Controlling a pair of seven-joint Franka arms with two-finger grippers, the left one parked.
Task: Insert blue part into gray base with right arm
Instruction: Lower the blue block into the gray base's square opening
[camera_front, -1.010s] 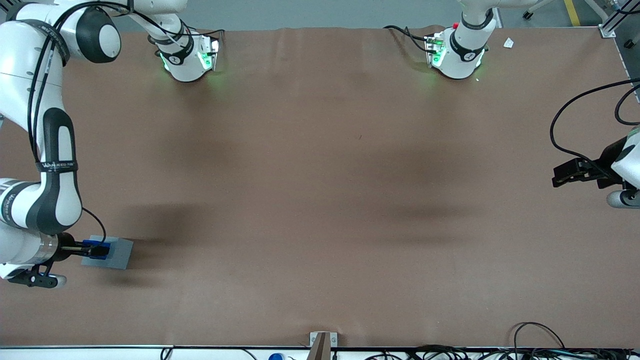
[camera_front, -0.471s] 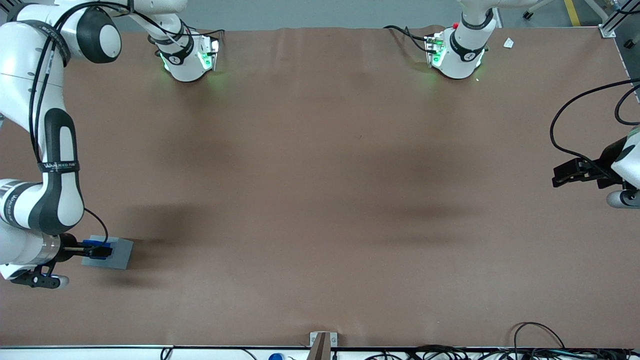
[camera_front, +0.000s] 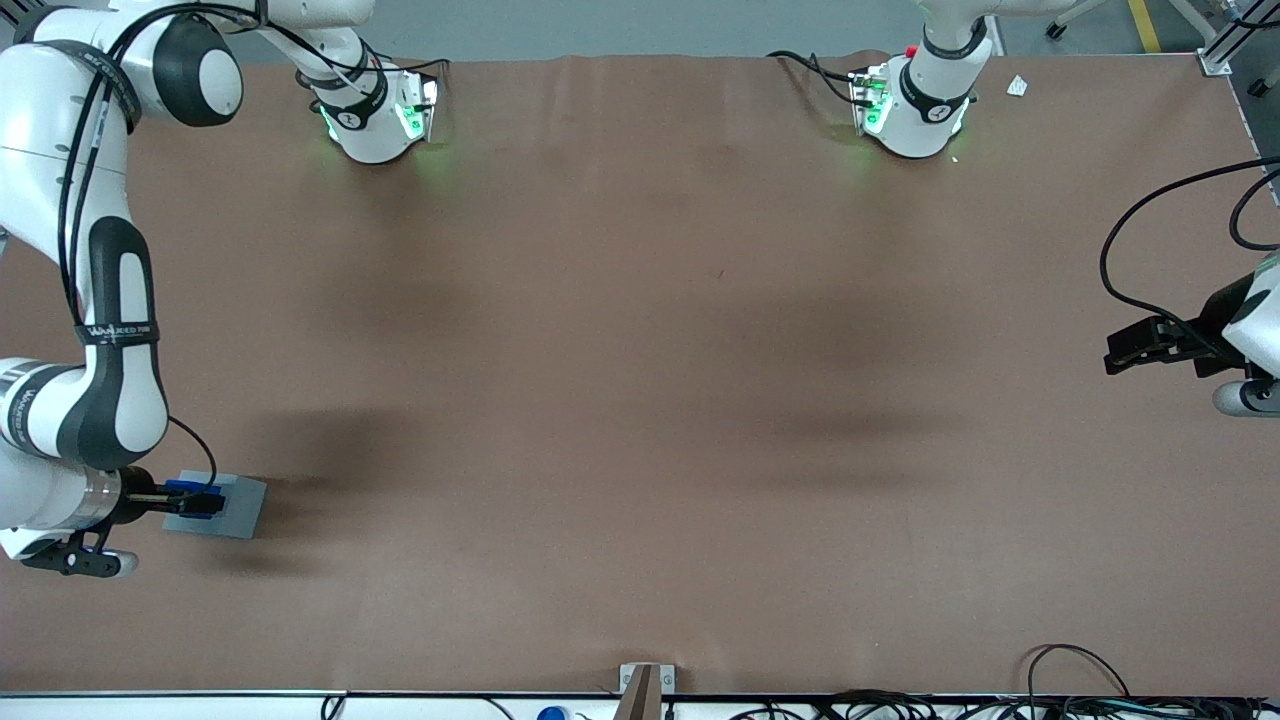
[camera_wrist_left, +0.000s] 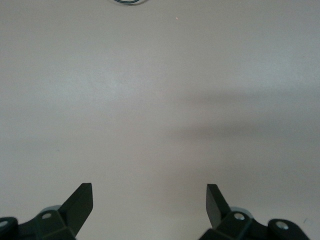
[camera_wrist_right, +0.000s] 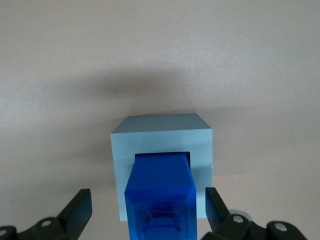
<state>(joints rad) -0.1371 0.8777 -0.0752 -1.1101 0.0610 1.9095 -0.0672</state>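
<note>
The blue part (camera_wrist_right: 159, 192) stands in the square recess of the gray base (camera_wrist_right: 162, 137). My right gripper (camera_wrist_right: 147, 192) is open around it, and a gap shows between each black fingertip (camera_wrist_right: 80, 205) and the part's sides. In the front view the gripper (camera_front: 180, 498) sits over the gray base (camera_front: 240, 505) at the working arm's end of the table. There the blue part (camera_front: 197, 498) shows between the fingers, on the base.
The brown table top (camera_front: 640, 400) spreads out toward the parked arm's end. The two arm bases (camera_front: 375, 110) stand along the table edge farthest from the front camera. Cables (camera_front: 1080, 690) lie along the nearest edge.
The right arm's wrist has shifted only slightly. The blue part and gray base stay where they were.
</note>
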